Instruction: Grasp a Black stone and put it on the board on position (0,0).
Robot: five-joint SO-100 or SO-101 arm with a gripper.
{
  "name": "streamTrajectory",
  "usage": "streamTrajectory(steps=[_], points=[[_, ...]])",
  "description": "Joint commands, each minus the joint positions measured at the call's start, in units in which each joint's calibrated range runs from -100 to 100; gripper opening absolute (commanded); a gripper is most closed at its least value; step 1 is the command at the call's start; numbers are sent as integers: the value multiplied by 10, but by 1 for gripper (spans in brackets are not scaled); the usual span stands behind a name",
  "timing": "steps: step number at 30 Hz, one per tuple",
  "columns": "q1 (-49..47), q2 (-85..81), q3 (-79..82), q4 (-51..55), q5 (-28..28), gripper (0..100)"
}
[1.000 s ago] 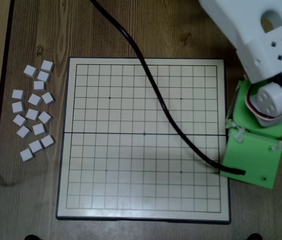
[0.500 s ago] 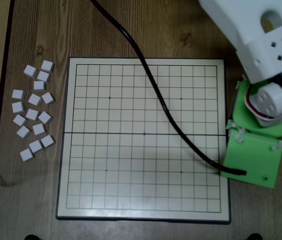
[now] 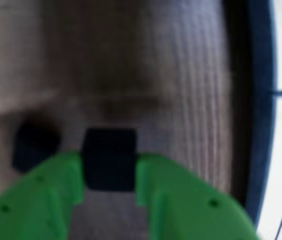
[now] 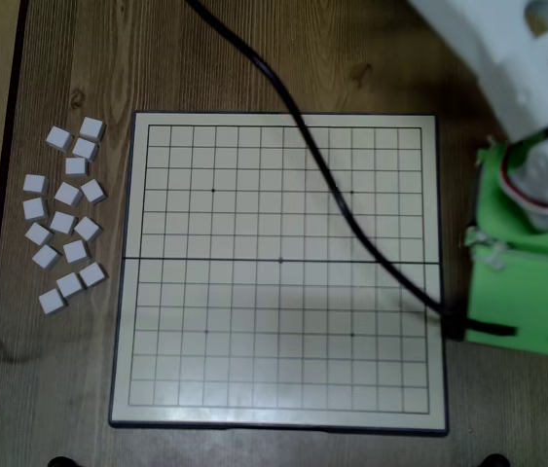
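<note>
In the blurry wrist view the green fingers (image 3: pixel 109 172) sit tight against both sides of a Black stone (image 3: pixel 109 157) on the wooden surface (image 3: pixel 146 60). A second dark block (image 3: pixel 34 144) lies just beside it. The board (image 4: pixel 254 292) carries no pieces.

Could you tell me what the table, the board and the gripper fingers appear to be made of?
The table looks like wood or wood-grain laminate: brown streaked grain with a knot. The board seems a smooth, matte cream sheet, plastic or coated card, with printed black lines and a dark rim. The gripper fingers look like bright green plastic, likely 3D-printed; blur hides layer lines.
</note>
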Motion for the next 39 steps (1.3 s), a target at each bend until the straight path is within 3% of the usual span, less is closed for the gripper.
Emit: streamTrajectory(steps=[1, 18, 26, 33, 39], points=[[2, -106, -29, 10, 12, 6], [146, -345, 40, 151, 146, 6], [230, -420, 58, 210, 170, 6], [313, -409, 71, 194, 209, 6], [333, -374, 81, 170, 203, 6]])
